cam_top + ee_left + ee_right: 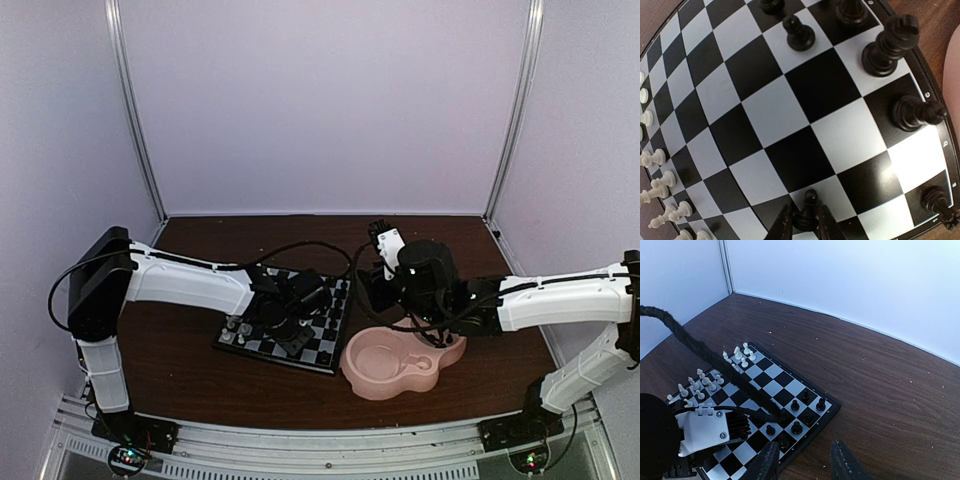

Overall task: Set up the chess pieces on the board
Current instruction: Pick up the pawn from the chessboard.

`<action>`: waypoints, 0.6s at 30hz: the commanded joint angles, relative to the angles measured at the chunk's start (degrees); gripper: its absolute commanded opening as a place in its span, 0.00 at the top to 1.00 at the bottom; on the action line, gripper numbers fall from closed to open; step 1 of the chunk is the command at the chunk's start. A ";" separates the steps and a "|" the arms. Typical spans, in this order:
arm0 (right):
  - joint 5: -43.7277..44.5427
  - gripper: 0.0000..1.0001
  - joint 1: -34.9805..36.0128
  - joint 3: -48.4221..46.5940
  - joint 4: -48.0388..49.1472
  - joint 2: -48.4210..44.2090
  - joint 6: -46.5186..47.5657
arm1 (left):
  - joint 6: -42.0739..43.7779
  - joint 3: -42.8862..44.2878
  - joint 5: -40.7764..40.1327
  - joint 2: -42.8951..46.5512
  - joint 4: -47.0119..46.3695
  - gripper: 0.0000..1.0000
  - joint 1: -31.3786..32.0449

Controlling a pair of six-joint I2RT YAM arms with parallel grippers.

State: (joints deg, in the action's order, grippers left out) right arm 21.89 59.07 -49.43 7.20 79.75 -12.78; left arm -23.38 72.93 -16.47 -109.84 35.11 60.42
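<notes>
Left wrist view looks straight down on the board (790, 110). At the bottom edge of that view the left gripper (806, 222) has its jaws drawn narrow around a black pawn (808, 205). Both fingers (783, 227) sit against the pawn's base, one on each side, so I'd call it gripped. The pawn is tipped over on a square on the black side, a little in from the lettered rim where the black pieces (887, 47) stand. White pieces (655, 190) crowd the opposite rim.

These chessmen look like light, hard plastic, smooth and narrow, with a round base wider than the neck. My guess is that one would tip or squirt sideways if pinched high or off-centre. Low on the body, just above the base, seems the sensible hold, and that is roughly where the fingers are. A gentle squeeze should be plenty, and nothing about them looks breakable.

The right gripper (807, 465) hangs away from the board. Its jaws are moderately apart with nothing between them, only bare table (880, 370) showing through the gap. From the top camera it hovers over the pink dish (400, 375), which lies just beside the board's corner. Whether any piece is in the dish I can't make out.
</notes>
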 commanded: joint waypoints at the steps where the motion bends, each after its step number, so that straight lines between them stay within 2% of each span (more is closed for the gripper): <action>1: 0.26 0.63 -0.18 0.58 0.88 -1.43 0.30 | 0.04 1.25 -0.42 -0.83 2.06 0.85 -0.48; 3: 0.17 0.62 -0.18 0.61 0.88 -1.50 0.32 | 0.33 1.06 -0.11 -0.24 1.81 0.89 -0.48; 6: -0.26 0.63 -0.18 0.67 0.89 -1.53 0.23 | 0.59 -0.49 -0.20 1.68 -0.24 0.90 -0.53; 11: -7.44 0.63 -0.23 0.38 1.51 -1.32 -0.16 | 1.72 -6.07 0.41 7.06 -7.54 0.90 -0.82; 18: -17.14 0.62 -2.08 0.87 2.69 -1.69 -3.12 | 1.69 -16.56 10.80 15.68 -20.33 0.91 -5.41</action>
State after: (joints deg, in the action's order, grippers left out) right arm 12.43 58.54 -49.21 7.62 79.70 -13.80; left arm -22.35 60.64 -12.69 -99.00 25.39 57.89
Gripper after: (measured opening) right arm 0.378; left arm 0.130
